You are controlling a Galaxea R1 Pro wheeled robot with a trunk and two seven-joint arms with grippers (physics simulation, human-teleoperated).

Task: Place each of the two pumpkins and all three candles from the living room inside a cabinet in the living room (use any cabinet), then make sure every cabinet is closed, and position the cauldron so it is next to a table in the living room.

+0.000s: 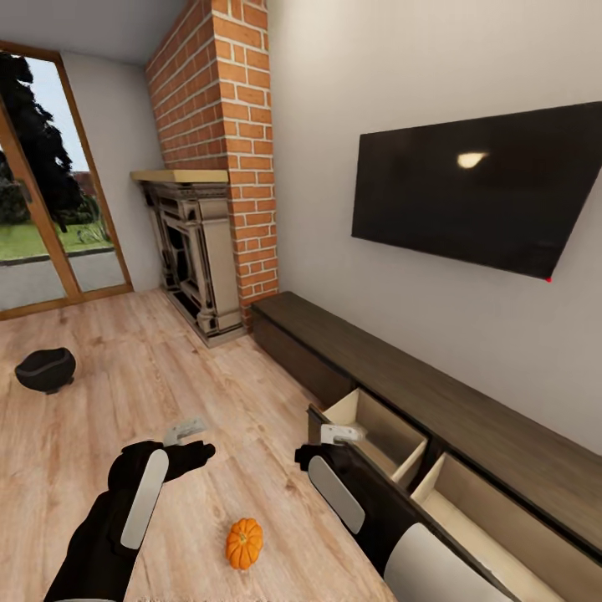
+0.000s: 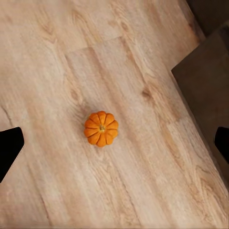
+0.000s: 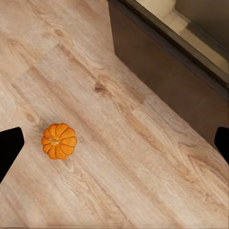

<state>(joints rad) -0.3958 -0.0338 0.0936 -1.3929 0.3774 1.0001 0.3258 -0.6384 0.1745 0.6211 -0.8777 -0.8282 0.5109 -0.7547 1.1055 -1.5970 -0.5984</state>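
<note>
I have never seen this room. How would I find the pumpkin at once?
Start from the long dark brown cabinet under the wall television, whose drawers stand pulled open. On the wooden floor in front of those drawers, between the robot's two arms, lies the pumpkin. It is small, ribbed and bright orange, unlike the black cauldron farther off.

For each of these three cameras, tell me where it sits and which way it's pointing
Head view: on the robot's head, looking forward and down at the floor, open cabinet, cauldron; both arms show.
Left wrist view: above the pumpkin, looking down; dark fingertips at the edges.
Right wrist view: looking down at floor and cabinet; fingertips too.
All three share the pumpkin.
</note>
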